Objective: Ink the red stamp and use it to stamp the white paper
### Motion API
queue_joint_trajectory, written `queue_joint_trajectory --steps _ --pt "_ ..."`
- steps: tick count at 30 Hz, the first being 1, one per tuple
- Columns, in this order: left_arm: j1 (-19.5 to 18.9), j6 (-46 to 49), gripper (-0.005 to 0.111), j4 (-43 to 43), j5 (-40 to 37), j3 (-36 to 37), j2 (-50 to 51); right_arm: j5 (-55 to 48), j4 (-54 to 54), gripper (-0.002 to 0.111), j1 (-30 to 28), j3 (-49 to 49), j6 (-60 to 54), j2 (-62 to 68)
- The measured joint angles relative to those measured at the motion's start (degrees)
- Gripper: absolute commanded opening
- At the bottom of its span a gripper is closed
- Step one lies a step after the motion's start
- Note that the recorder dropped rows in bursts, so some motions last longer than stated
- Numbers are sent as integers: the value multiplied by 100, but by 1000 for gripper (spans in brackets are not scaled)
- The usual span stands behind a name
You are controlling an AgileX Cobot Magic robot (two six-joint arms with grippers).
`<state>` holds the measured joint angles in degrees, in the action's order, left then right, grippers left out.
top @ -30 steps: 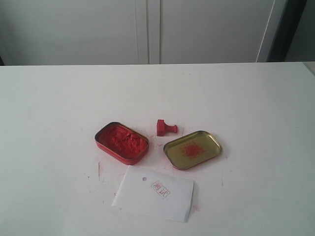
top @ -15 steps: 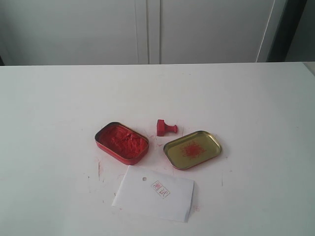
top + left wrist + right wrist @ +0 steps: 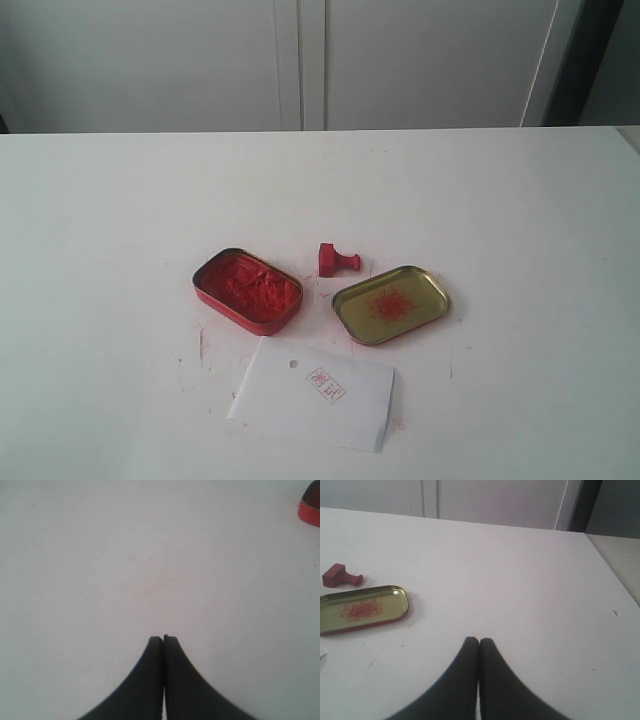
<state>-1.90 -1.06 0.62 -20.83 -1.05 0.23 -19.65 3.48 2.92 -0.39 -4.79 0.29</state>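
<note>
The white paper (image 3: 298,405) carries a red seal print, unreadable; the red stamp (image 3: 336,260) lies at its twelve o'clock. Left jaws and right jaws: pressed together, empty.

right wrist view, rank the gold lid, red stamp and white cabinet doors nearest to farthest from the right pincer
1. gold lid, on the table, nearest the right pincer.
2. red stamp, lying on its side just beyond the lid.
3. white cabinet doors, behind the table's far edge.
</note>
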Motion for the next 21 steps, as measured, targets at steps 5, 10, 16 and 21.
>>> queue_joint_trajectory --steps 5,10,16,21 --pt "0 0 0 0 0 0 0 0 0 0 0 0 479 0" --pt "0 0 0 0 0 0 0 0 0 0 0 0 615 0" --pt "0 0 0 0 0 0 0 0 0 0 0 0 625 0" --pt "0 0 0 0 0 0 0 0 0 0 0 0 625 0"
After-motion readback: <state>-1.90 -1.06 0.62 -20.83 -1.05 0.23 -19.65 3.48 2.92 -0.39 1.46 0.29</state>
